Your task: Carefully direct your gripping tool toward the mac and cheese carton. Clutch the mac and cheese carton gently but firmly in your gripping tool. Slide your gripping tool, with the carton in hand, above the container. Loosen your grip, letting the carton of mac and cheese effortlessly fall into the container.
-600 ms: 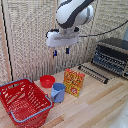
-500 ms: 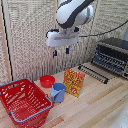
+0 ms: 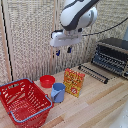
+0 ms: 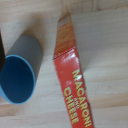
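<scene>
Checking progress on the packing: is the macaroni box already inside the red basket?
No: the macaroni box stands upright on the wooden table beside the blue mug, outside the red basket.

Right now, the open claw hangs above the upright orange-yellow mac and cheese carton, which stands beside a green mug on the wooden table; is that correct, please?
Nearly: the mug is blue, not green, as the exterior view shows. The claw does hang open above the upright orange-yellow mac and cheese carton on the wooden table.
</scene>
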### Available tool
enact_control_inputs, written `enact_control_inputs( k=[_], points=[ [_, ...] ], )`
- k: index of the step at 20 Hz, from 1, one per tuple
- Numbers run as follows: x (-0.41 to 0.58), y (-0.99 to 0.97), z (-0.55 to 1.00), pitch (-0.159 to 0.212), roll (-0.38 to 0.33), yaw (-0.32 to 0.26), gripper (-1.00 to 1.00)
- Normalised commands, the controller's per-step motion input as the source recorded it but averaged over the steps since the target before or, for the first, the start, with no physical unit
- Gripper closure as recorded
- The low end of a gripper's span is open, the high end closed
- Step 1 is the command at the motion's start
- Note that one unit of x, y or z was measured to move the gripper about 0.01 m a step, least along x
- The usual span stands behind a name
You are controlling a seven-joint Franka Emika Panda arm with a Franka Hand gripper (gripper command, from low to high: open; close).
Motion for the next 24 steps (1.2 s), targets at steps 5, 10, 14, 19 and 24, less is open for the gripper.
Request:
enact_control_inputs(
  k=[5, 10, 14, 19, 24],
  points=[
    [-0.205, -0.04, -0.35, 0.087, -0.013, 0.194, -1.00],
    [-0.208, 0.02, -0.21, 0.213, -0.043, 0.213, -1.00],
    [-0.165, -0.18, -0.25, 0.136, -0.040, 0.208, -1.00],
    [-0.098, -0.32, -0.35, 0.016, -0.044, 0.154, -1.00],
    [-0.101, -0.24, -0.55, -0.050, -0.016, 0.163, -1.00]
  ],
)
